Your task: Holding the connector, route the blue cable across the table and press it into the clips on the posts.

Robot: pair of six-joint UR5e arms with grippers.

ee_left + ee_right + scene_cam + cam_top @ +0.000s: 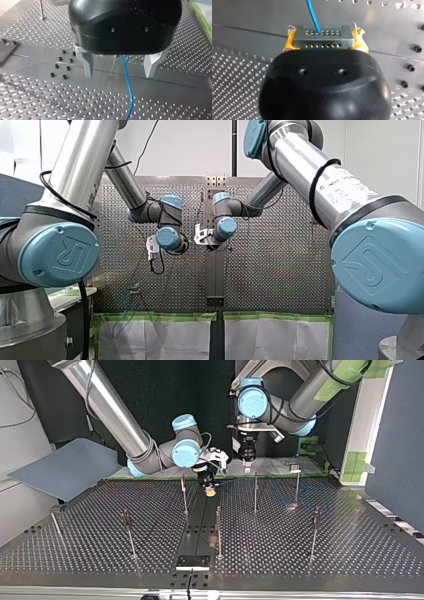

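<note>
In my right tool (pixel 324 37) sits the connector (pixel 323 42), clamped, blue cable (pixel 313 14) running ahead.

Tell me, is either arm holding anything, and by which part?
The right gripper holds the connector by its two short ends, jaws shut on it; the blue cable exits its face. The left gripper, jaws open, holds nothing.

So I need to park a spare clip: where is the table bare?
In the top view, the perforated metal table is bare between its right edge and the outermost thin metal post, and between the leftmost post and its neighbour. The middle is crowded: my right gripper holds the grey metal connector with its thin blue cable.
</note>
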